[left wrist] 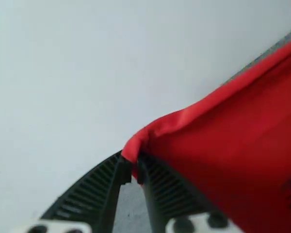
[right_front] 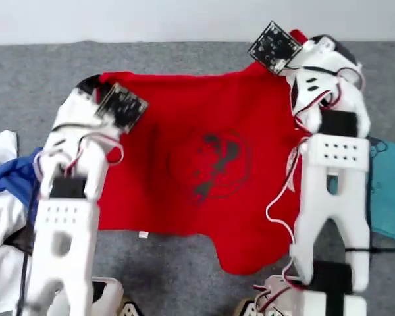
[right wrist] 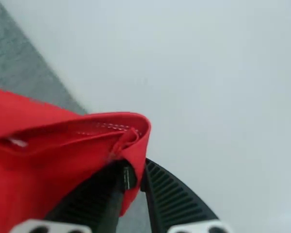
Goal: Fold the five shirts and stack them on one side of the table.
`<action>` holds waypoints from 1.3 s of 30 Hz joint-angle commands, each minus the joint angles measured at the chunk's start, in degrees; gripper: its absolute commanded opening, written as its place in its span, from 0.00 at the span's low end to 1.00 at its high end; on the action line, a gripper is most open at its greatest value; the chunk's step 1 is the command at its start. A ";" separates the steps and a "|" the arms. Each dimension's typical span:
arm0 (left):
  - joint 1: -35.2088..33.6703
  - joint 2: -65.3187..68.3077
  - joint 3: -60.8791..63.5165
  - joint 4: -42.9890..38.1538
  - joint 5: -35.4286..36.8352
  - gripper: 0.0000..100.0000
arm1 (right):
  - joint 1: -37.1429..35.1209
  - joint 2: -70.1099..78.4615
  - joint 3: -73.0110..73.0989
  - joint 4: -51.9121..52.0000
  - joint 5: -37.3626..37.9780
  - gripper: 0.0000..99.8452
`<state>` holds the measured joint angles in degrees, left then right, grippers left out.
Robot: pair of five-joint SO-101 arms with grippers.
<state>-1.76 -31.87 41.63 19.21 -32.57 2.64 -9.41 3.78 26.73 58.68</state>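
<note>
One red shirt (right_front: 204,164) hangs print-up over the middle of the grey table (right_front: 171,276), held up off it by both far corners. The left pincer (left wrist: 134,167) is clamped narrow on one corner and the right pincer (right wrist: 134,175) on the other, each with red cloth bunched between its jaws. A blue-and-white heap of shirts (right_front: 3,197) sits beside the left arm, and a teal shirt (right_front: 390,191) lies beside the right arm.
</note>
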 commanded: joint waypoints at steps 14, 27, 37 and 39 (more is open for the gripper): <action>-8.53 46.51 -48.84 -3.25 -0.62 0.01 | -7.16 24.48 -7.47 -41.71 -0.18 0.01; -8.35 50.55 -54.64 12.13 -2.29 0.01 | -7.16 31.52 -18.02 -34.33 -0.18 0.01; -8.70 51.08 -50.59 24.79 -8.00 0.01 | -6.64 18.24 -17.93 6.90 -0.44 0.01; -8.79 51.08 -50.51 26.37 -8.00 0.01 | -6.20 15.78 -17.93 13.76 -0.53 0.01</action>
<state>-9.93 20.09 -8.40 43.82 -39.78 -4.31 13.36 -10.90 30.68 58.77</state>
